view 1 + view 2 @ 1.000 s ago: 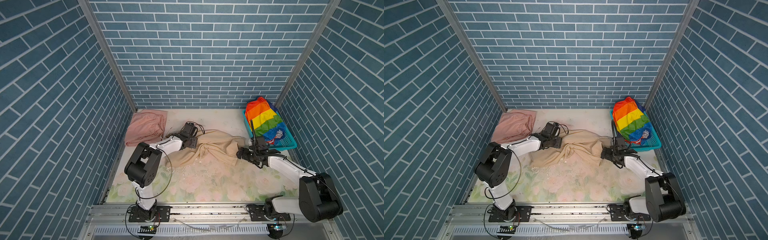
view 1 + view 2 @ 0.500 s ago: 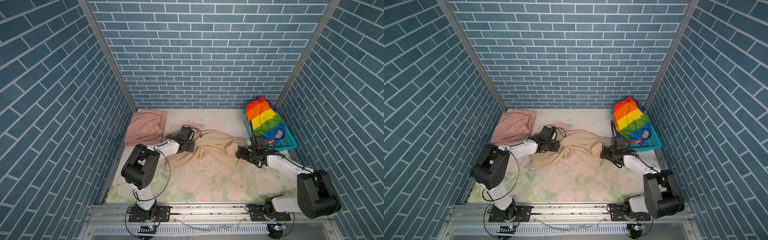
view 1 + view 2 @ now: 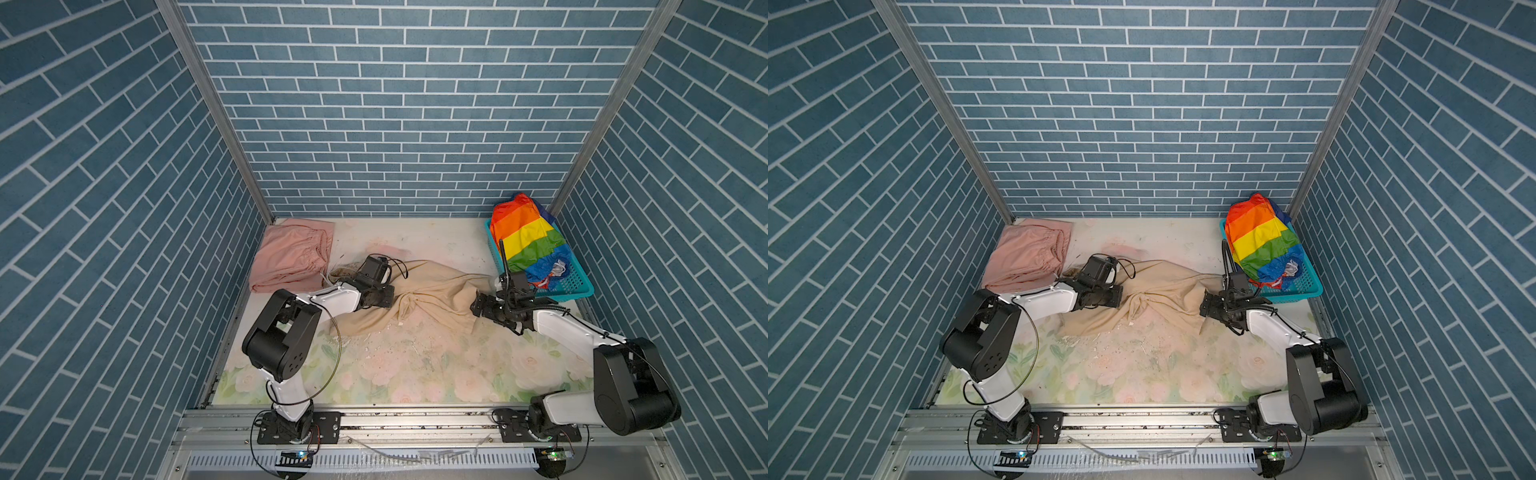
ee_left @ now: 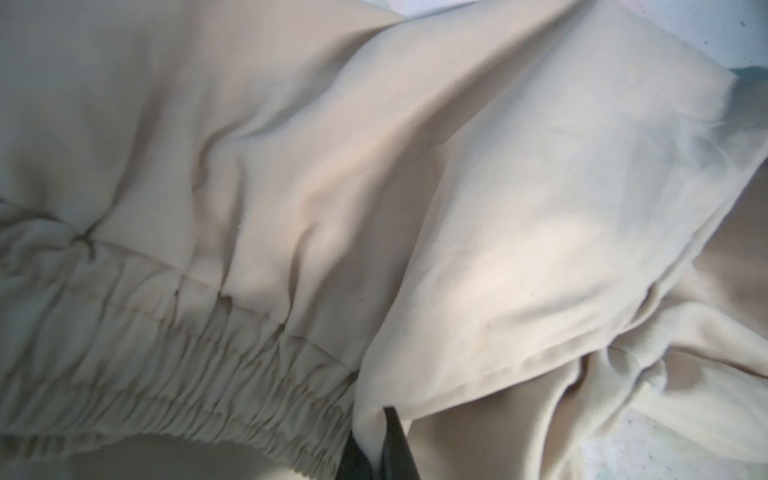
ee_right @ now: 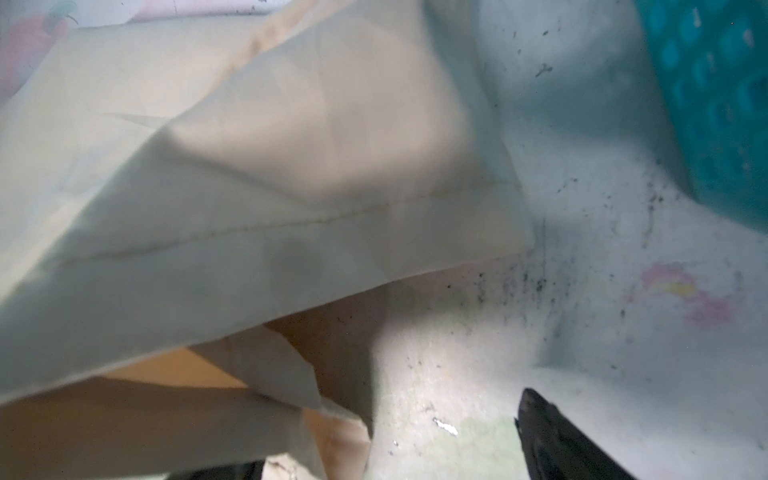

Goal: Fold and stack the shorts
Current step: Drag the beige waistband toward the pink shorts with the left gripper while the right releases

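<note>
top views, what's where: the beige shorts [image 3: 432, 291] lie unfolded and rumpled mid-table [image 3: 415, 374]. The pink shorts [image 3: 291, 259] sit folded in the far left corner, and the rainbow shorts [image 3: 525, 241] are heaped in the teal basket [image 3: 577, 289] far right.

top views, lie of the cloth: in both top views we see the beige pair's long axis running across the table. The waist end is at the left arm [image 3: 332, 297] and the leg end at the right arm [image 3: 573, 332], so each arm is nearest its own end.

left wrist, jaws: the left jaws are pinched shut on a fold of the beige shorts, right beside the gathered waistband [image 4: 187, 374]. We can see cloth squeezed between the dark fingertips [image 4: 397, 449].

right wrist, jaws: the right jaws are wide and hold nothing. One fingertip [image 5: 557, 440] hovers over bare table. The stitched leg hem [image 5: 291, 249] lies just ahead and off to the other fingertip's side, and the basket wall is near.

right wrist, unsure bit: a flap of cloth reaches into the gap, but we can't tell if it's deep enough to bite.

our guess at the next move: the right arm shifts toward the hem, then closes, so both ends are held for the fold.
</note>
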Robot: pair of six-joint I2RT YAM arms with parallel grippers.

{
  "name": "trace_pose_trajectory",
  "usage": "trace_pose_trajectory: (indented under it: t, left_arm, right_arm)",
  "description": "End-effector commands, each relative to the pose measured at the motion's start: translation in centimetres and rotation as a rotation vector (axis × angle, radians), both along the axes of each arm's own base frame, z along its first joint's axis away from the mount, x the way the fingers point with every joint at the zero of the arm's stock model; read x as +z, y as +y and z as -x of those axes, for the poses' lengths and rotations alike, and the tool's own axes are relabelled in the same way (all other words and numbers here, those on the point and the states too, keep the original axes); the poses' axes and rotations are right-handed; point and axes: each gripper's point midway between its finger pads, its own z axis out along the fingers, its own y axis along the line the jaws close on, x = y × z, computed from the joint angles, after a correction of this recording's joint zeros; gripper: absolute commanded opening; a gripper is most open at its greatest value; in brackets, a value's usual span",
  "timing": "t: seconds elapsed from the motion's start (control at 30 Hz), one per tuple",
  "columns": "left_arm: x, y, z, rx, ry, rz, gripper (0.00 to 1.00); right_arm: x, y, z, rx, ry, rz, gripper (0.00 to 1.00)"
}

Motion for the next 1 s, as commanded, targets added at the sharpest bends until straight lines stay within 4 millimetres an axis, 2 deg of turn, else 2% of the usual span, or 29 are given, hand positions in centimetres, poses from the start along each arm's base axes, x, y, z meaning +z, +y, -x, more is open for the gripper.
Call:
trace_pose_trajectory:
  t: [0.0,0.13,0.27,0.37,0.43,0.53,0.67,0.77,0.83,0.9,0.97]
  left_arm:
    - [2.1,0.8,1.1,-0.002,-0.002,-0.045,0.00]
    - [5.6,3.2,0.3,0.036,-0.056,-0.176,0.00]
    - [10.1,6.6,-1.2,0.116,-0.114,-0.290,0.00]
    - [13.6,9.8,-2.8,0.207,-0.129,-0.247,0.00]
    - [15.5,11.2,-3.6,0.235,-0.141,-0.231,0.00]
    - [18.0,12.0,-4.5,0.226,-0.169,-0.249,0.00]
    - [18.7,12.0,-4.7,0.203,-0.173,-0.267,0.00]
    - [19.0,11.9,-4.4,0.200,-0.179,-0.256,0.00]
    - [19.5,11.7,-4.3,0.199,-0.189,-0.233,0.00]
    - [20.3,11.3,-4.3,0.199,-0.208,-0.202,0.00]
    - [21.5,11.2,-4.3,0.203,-0.239,-0.189,0.00]
  right_arm:
    - [1.5,0.2,-1.2,0.016,-0.012,0.010,0.93]
    - [2.4,-0.1,-2.2,0.041,-0.022,0.059,0.93]
    - [2.2,-0.6,-2.2,0.056,-0.010,0.105,0.93]
    - [1.9,-0.9,-1.4,0.040,-0.010,0.097,0.93]
    - [1.2,-1.6,-0.8,0.013,-0.003,0.118,0.93]
    - [0.5,-2.5,0.5,-0.011,0.017,0.145,0.93]
    - [1.8,-3.5,1.1,-0.024,0.000,0.166,0.93]
    - [5.1,-3.5,0.0,-0.026,-0.062,0.157,0.94]
    - [6.9,-2.7,-1.2,-0.023,-0.101,0.122,0.94]
    - [7.5,-1.0,-2.9,-0.008,-0.110,0.037,0.97]
    - [6.8,0.7,-4.4,0.017,-0.087,-0.023,0.99]
